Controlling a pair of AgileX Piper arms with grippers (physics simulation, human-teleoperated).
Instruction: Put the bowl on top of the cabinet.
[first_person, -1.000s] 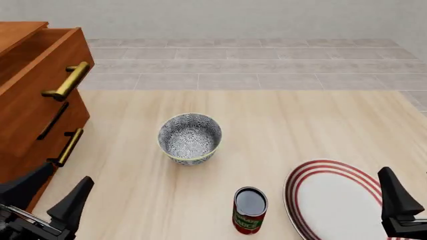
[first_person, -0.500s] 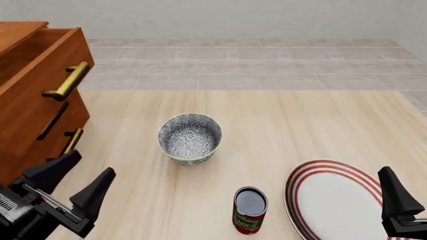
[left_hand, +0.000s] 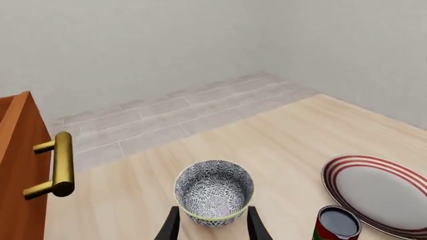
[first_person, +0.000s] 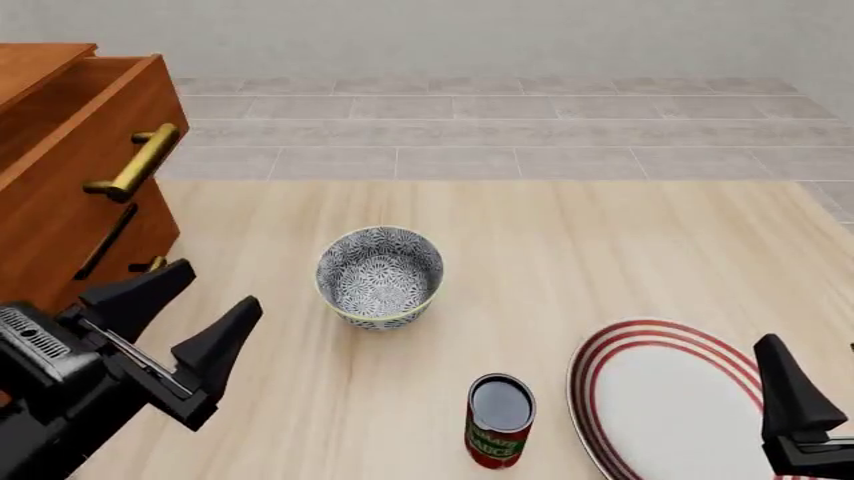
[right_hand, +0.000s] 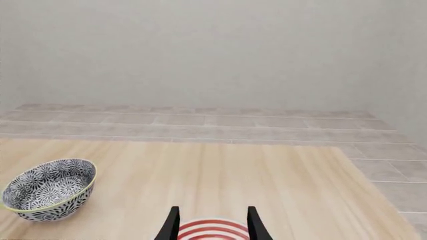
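Bowl (first_person: 380, 276): one, small, deep and round, dense grey-blue flowers on white, pale yellowish rim, upright on the table (first_person: 561, 260) near the middle. The cabinet (first_person: 67, 190), glossy reddish-brown wood with brass bar handles, stands at far left. One flat red-ringed plate (first_person: 674, 395); one can (first_person: 499, 421) (top dark). Left gripper (first_person: 187, 315) spread wide, empty, near the bowl. Right gripper (right_hand: 210, 225) apart, over the plate.

One bowl (first_person: 379, 277), one plate (first_person: 667, 400), one can (first_person: 499, 421), one cabinet (first_person: 60, 180).
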